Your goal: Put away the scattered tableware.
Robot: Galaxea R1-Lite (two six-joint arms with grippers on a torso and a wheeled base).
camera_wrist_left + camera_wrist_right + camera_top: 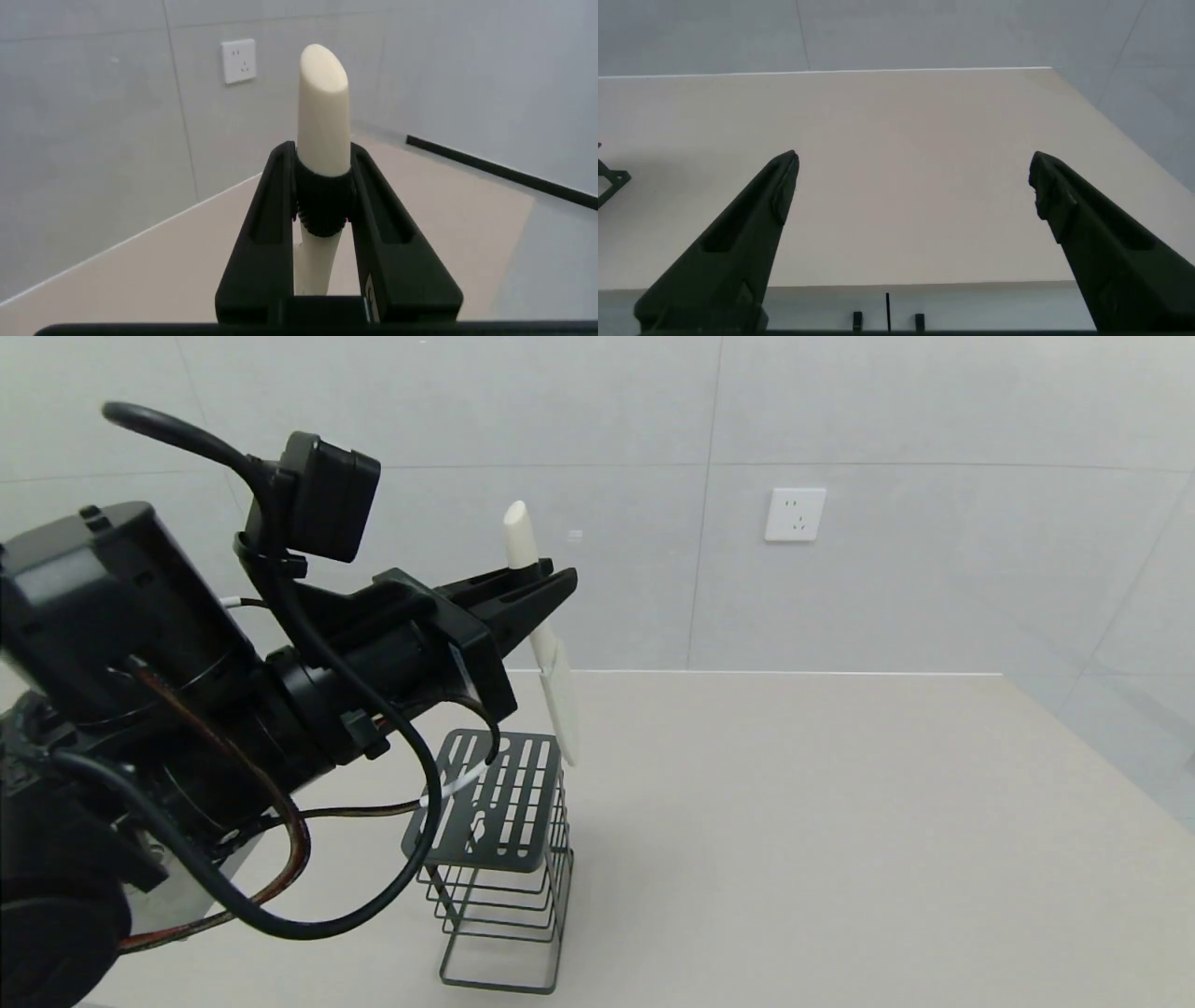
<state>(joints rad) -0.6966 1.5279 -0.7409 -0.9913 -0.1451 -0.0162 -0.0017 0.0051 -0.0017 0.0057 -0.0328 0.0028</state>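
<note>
**Item 1: spatula** [558, 691], white, task item. Held near upright, slightly tilted, above the rack [504, 803]. Head view gives the flat blade end, pointing down toward the rack's far corner on the robot's right. Blade tip overlaps that corner, but touching or just above can't be told. Left wrist view gives the other end: the round handle [322, 93] w/ slanted tip, sticking up past the gripper.

**Item 2: left gripper** [551, 583], black. Pinching the spatula at mid-handle, fingers [266, 201] pressed in from both sides. Hangs above the rack, on its far side.

**Item 3: rack.** Dark wire frame w/ slotted plate on top, plate tilted. Stands on the table [840, 821], near edge of frame close to the table's front. Contents: wires and slots seen through to the table, blade tip at the top corner as noted.

**Item 4: right gripper** [913, 163], black. Fingers spread wide apart, nothing between them but table below. Right wrist view has a small dark piece at the pic edge, possibly the rack, can't tell.

**Item 5: table.** Beige, matte. Far edge meets the wall behind the rack. Surface runs wide to the rack's right, out to the right edge.

**Item 6: socket** [794, 513], white, on the wall, up and to the right of the rack. Also in the left wrist view [239, 61].
</note>
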